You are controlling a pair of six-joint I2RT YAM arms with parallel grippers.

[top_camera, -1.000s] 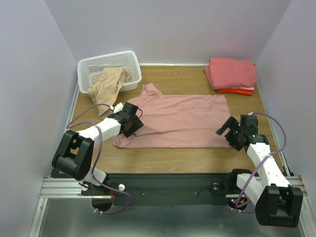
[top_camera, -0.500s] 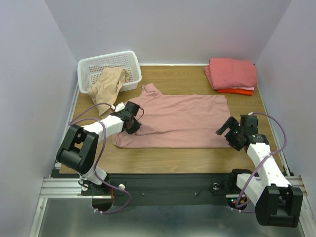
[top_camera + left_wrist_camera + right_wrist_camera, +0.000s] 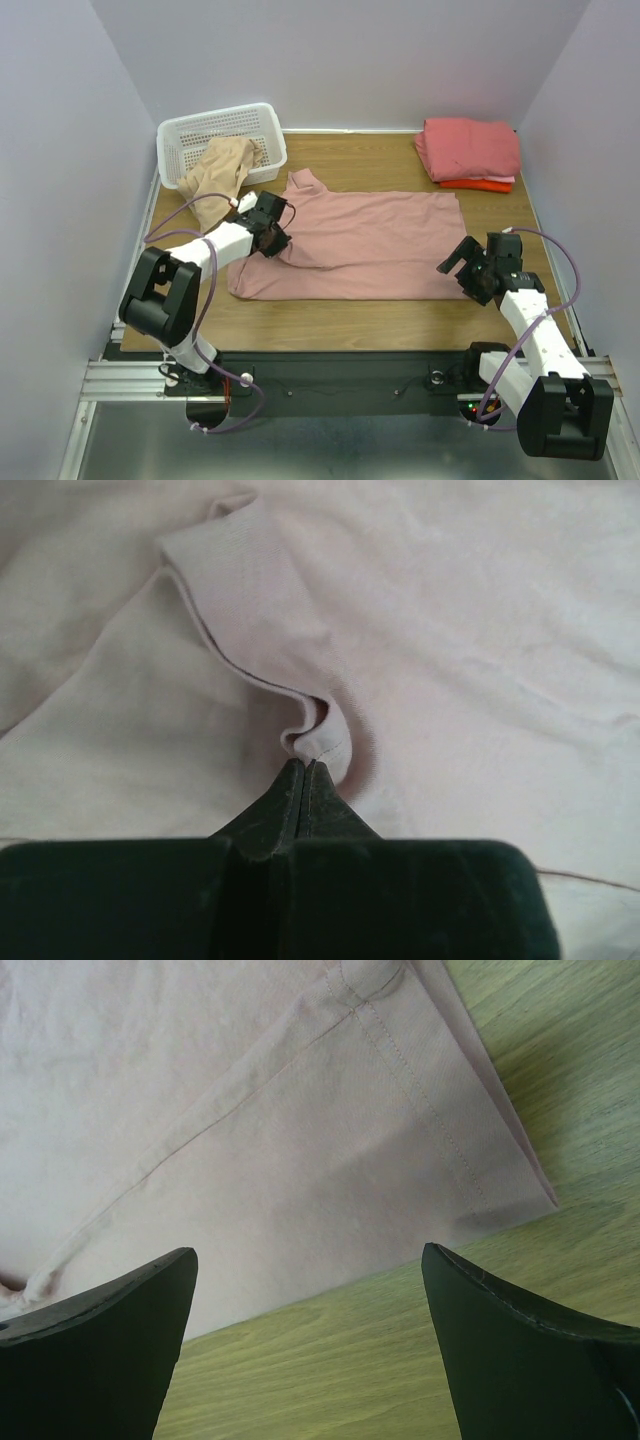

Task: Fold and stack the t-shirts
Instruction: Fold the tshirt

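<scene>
A dusty-pink t-shirt lies spread flat across the middle of the table. My left gripper sits at its left sleeve, shut on a pinched fold of the sleeve hem, which stands up from the cloth in the left wrist view. My right gripper hovers open over the shirt's near right corner, with bare wood between its fingers and nothing held. A beige t-shirt hangs out of the basket. Folded salmon-pink and orange-red t-shirts are stacked at the far right.
A white lattice basket stands at the far left corner. Lilac walls close in the wooden table on three sides. Purple cables loop beside both arms.
My left gripper has shut on the pink sleeve and moved away from the near edge, drawing the cloth with it. The right arm has stayed still.
</scene>
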